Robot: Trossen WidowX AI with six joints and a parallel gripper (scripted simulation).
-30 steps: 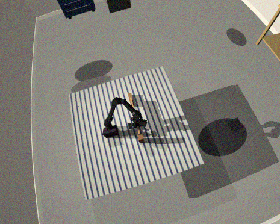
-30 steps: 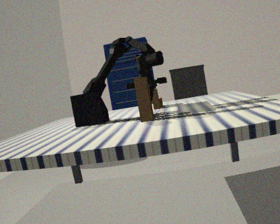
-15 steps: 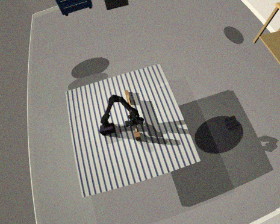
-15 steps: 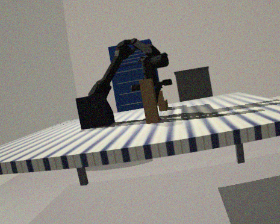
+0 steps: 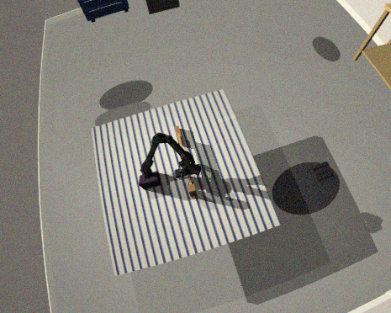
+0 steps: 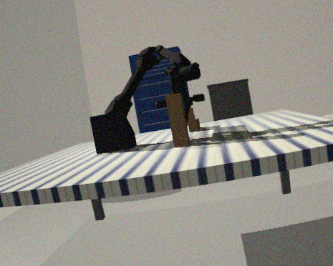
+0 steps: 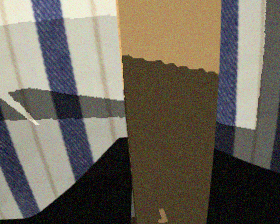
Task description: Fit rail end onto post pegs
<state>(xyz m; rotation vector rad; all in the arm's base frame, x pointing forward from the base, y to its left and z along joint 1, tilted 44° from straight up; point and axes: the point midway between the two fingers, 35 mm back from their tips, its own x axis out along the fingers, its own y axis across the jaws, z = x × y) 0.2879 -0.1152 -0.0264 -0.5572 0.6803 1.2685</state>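
The black parallel-jaw gripper point(image 6: 178, 101) is pinching the long light-brown wooden bed rail point(image 7: 169, 97) near mid-frame, just behind the short brown wooden post point(image 6: 178, 121) on the blue-striped table point(image 6: 203, 171).

The scene is viewed from high overhead and far off in the top view, angled so that the whole blue-and-white striped table top point(image 5: 125, 214) and surrounding grey floor are taken in. In the exterior view the table point(image 6: 239, 167) is seen from low, just above its edge, looking across it toward a blue slatted cabinet point(image 6: 151, 92) against the back wall. The wrist view is pointed down at very close range along a long tan wooden rail point(image 7: 169, 97). The striped surface is shared by all three views.
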